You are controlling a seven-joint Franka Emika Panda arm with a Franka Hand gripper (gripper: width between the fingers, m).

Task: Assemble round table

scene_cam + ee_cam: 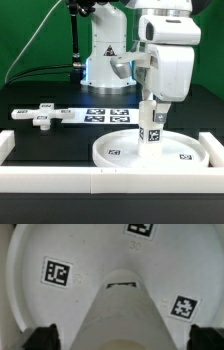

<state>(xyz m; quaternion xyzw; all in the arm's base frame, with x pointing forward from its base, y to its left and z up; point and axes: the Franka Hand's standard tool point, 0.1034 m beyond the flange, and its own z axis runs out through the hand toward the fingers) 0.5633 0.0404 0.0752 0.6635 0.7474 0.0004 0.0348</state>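
The large white rimmed disc point(120, 152) lies at the front of the table and fills the wrist view point(40, 308). The short thick post point(151, 130) stands upright in the disc's middle, with a tag on its side; the wrist view looks down its length point(122, 314). My gripper point(151, 106) is straight above the post, its two black fingers point(42, 338) on either side of the post's top. A strip of disc shows between each finger and the post, so the jaws stand open around it. The cross-shaped piece point(44, 116) lies apart at the exterior view's left.
The marker board point(108, 116) lies flat behind the disc. Long white border rails point(50, 178) run along the table's front and sides. The arm's base point(105, 60) stands at the back.
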